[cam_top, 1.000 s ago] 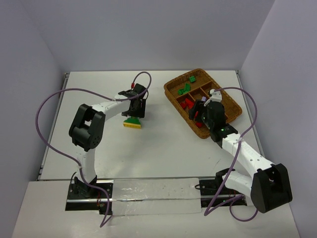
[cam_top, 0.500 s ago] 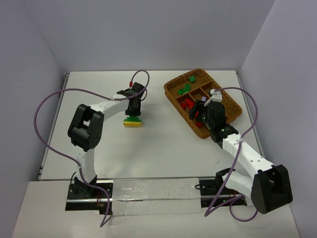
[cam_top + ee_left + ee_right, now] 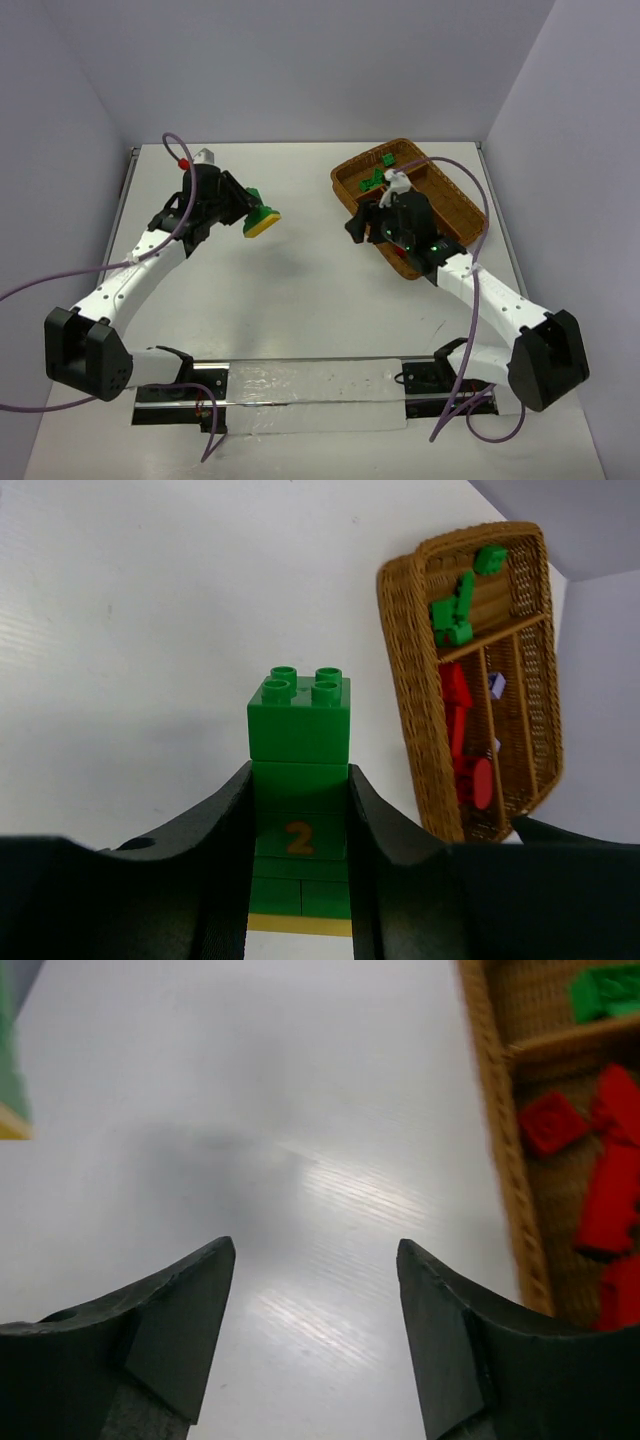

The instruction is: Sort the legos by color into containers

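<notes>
A stack of green legos on a yellow base [image 3: 262,220] hangs tilted above the table, and my left gripper [image 3: 246,207] is shut on it. In the left wrist view the green stack [image 3: 299,742], marked with an orange 2, sits between both fingers [image 3: 215,830]. The brown wicker tray [image 3: 341,186] stands at the back right, with green legos [image 3: 376,181] in its far section. Red legos [image 3: 458,720] and a lilac-white one [image 3: 497,685] lie in its long sections. My right gripper [image 3: 358,228] stands open over bare table just left of the tray [image 3: 497,1130], nothing between its fingers [image 3: 190,1320].
The right arm [image 3: 470,285] crosses over the near part of the tray. A clear strip and mounting rail [image 3: 300,385] run along the table's near edge. Walls close in behind and at both sides. The green and yellow stack [image 3: 10,1070] shows at the right wrist view's left edge.
My left gripper closed on the green and yellow stack and lifted it off the table, its arm swinging out to the left. My right gripper moved from over the tray to its left side.
</notes>
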